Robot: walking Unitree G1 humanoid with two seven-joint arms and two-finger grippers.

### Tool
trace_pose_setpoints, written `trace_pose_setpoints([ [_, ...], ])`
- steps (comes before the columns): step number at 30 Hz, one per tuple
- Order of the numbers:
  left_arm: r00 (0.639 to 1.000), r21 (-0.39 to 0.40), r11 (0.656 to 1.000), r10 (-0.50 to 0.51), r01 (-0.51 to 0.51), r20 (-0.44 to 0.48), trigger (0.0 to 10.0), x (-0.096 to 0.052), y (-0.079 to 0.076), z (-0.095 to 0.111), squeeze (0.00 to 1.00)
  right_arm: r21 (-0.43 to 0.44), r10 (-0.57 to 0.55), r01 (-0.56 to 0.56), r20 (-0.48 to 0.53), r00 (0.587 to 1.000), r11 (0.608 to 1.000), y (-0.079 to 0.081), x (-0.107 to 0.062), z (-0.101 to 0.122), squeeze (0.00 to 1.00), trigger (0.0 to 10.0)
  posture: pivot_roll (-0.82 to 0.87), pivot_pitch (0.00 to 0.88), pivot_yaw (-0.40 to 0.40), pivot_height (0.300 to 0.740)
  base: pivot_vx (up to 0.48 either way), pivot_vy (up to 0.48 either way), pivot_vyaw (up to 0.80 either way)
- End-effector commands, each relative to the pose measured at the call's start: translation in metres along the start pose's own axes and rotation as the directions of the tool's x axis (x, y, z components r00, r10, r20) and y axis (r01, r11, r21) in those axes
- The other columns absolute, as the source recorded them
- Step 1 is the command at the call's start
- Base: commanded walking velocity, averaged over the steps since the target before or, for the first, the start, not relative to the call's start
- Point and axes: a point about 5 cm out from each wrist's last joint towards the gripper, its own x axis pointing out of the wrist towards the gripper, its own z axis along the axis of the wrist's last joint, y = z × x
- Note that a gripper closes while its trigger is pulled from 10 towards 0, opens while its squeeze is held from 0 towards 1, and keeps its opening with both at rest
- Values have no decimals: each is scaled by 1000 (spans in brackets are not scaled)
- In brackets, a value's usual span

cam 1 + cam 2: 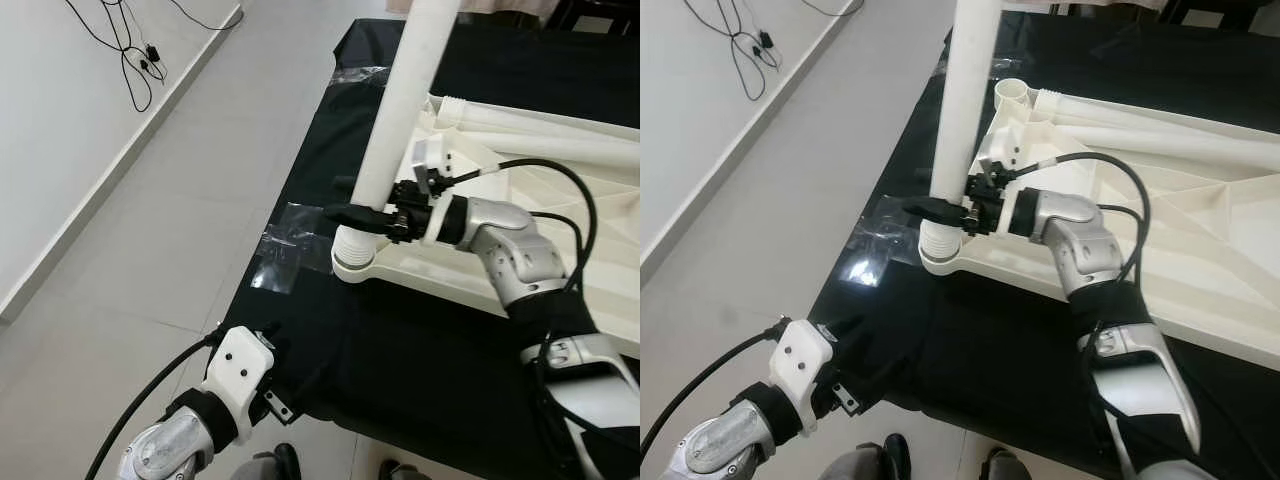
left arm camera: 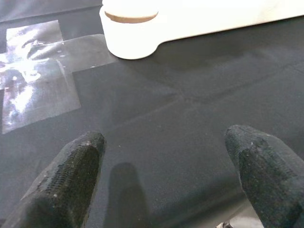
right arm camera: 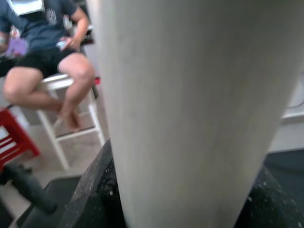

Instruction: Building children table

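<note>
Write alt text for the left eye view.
The right gripper clasps a white table leg standing in the corner socket of an upturned white tabletop on black cloth. The left gripper hangs low at the cloth's near edge.

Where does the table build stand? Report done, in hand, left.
Done: the tabletop lies upside down on the black cloth, and one leg stands in its corner socket.
In hand: the right gripper clasps that leg just above the socket.
Left: spare legs lie on the tabletop, unfitted. The left gripper hovers open over the cloth.
</note>
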Motion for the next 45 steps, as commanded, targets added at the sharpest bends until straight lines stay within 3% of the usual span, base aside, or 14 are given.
trace_pose_setpoints([
  [1, 1000, 10, 1000, -18, 18, -13, 10000, -4, -3, -1, 0, 47, 57, -53, -87, 995, 997, 6, -6, -17, 0, 10000, 54, 346, 50, 740, 0, 0, 0],
  [2, 1000, 10, 1000, -18, 18, -13, 10000, -4, -3, -1, 0, 47, 57, -53, -87, 995, 997, 6, -6, -17, 0, 10000, 54, 346, 50, 740, 0, 0, 0],
  [4, 1000, 8, 1000, -24, 24, -13, 10000, -4, -3, -2, 0, 68, 187, -181, -105, 977, 981, 17, -5, -20, 0, 10000, 54, 348, 52, 740, 0, 0, 0],
  [14, 999, 9, 1000, -30, 30, -13, 10000, -4, -3, -1, 0, 63, 287, -281, -133, 948, 958, 23, 9, -22, 0, 10000, 62, 352, 54, 740, 0, 0, 0],
  [17, 999, 11, 999, -32, 33, -14, 10000, -6, -4, -1, 0, 26, 437, -439, -162, 884, 898, 30, 25, -11, 0, 10000, 73, 360, 53, 740, 0, 0, 0],
  [19, 999, 11, 999, -32, 33, -14, 10000, -6, -4, -1, 0, 26, 437, -439, -162, 884, 898, 30, 25, -11, 0, 10000, 73, 360, 53, 740, 0, 0, 0],
  [22, 999, 13, 999, -35, 35, -21, 10000, -9, -5, 0, 0, -26, 543, -561, -219, 811, 827, 38, 40, -3, 0, 10000, 96, 376, 56, 740, 0, 0, 0],
  [24, 999, 13, 999, -35, 35, -21, 10000, -9, -5, 0, 0, -26, 543, -561, -219, 811, 827, 38, 40, -3, 0, 10000, 96, 376, 56, 740, 0, 0, 0],
  [27, 999, 11, 999, -34, 34, -31, 10000, -14, -7, 1, 0, -55, 568, -606, -293, 769, 793, 42, 47, -5, 0, 10000, 104, 389, 60, 740, 0, 0, 0],
  [33, 998, 6, 999, -42, 42, -37, 10000, -16, -8, 1, 0, -63, 551, -590, -287, 783, 805, 36, 50, -3, 0, 10000, 108, 395, 62, 740, 0, 0, 0],
  [39, 998, 0, 999, -48, 48, -40, 10000, -16, -10, 1, 0, -41, 504, -516, -162, 848, 856, 20, 42, 15, 0, 10000, 100, 393, 63, 740, 0, 0, 0],
  [45, 998, -3, 999, -50, 50, -40, 10000, -16, -10, 0, 0, -21, 493, -498, -101, 864, 867, 17, 32, 19, 0, 10000, 93, 384, 62, 740, 0, 0, 0],
])
